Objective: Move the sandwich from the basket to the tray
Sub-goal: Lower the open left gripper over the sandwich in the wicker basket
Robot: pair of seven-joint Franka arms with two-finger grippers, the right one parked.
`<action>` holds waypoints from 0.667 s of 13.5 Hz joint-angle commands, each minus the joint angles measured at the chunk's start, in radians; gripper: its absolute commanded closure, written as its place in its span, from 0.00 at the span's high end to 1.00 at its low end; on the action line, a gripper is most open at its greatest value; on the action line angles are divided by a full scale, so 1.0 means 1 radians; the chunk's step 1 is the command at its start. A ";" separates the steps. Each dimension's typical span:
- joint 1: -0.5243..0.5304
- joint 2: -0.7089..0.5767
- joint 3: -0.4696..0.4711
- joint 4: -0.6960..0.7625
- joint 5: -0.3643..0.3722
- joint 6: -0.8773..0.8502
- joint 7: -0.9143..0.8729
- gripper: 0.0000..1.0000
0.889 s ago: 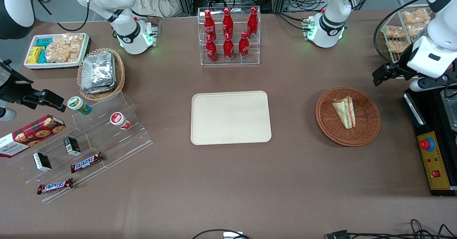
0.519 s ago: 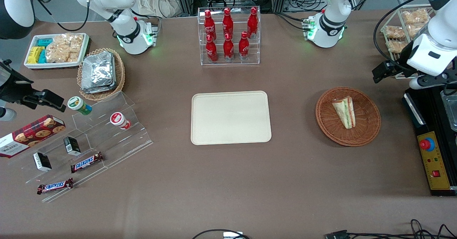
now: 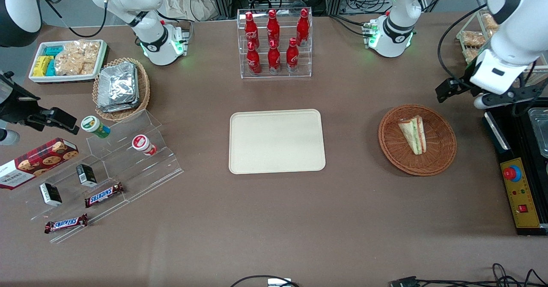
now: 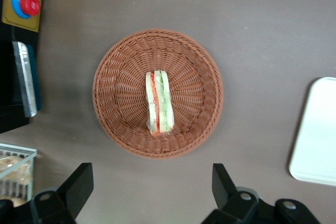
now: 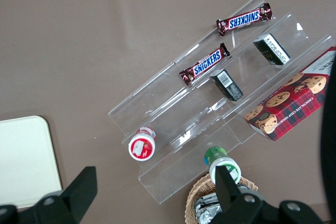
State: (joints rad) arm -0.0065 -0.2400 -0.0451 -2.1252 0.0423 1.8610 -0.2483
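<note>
We see the sandwich (image 3: 413, 134) in the basket (image 3: 441, 158) at the front frame's right; our gripper (image 4: 149, 192) hovers nearby, spread wide; the tray (image 3: 276, 167) sits centre.

The sandwich (image 3: 413, 134) lies in the basket (image 3: 441, 158), gripper (image 3: 492, 100) above the table nearby.

arm shells: glossy white, rounded, with dark joint bands
base (image 3: 391, 36): white, green lights glowing, black ring mark
cable: black, looping beside the working arm
gripper (image 4: 152, 192): black, angular fingers set wide apart, round screw holes; above table near the basket (image 4: 157, 93)
</note>
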 commanded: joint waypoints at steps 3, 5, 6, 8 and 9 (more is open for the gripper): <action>0.016 0.005 0.036 -0.290 -0.005 0.350 -0.008 1.00; 0.016 0.078 0.036 -0.372 -0.007 0.527 -0.008 1.00; 0.016 0.115 0.036 -0.401 -0.007 0.602 -0.012 1.00; 0.016 0.194 0.036 -0.418 -0.009 0.706 -0.048 1.00; 0.013 0.230 0.034 -0.423 -0.009 0.751 -0.061 1.00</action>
State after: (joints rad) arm 0.0092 -0.0716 -0.0061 -2.5474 0.0392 2.5381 -0.2734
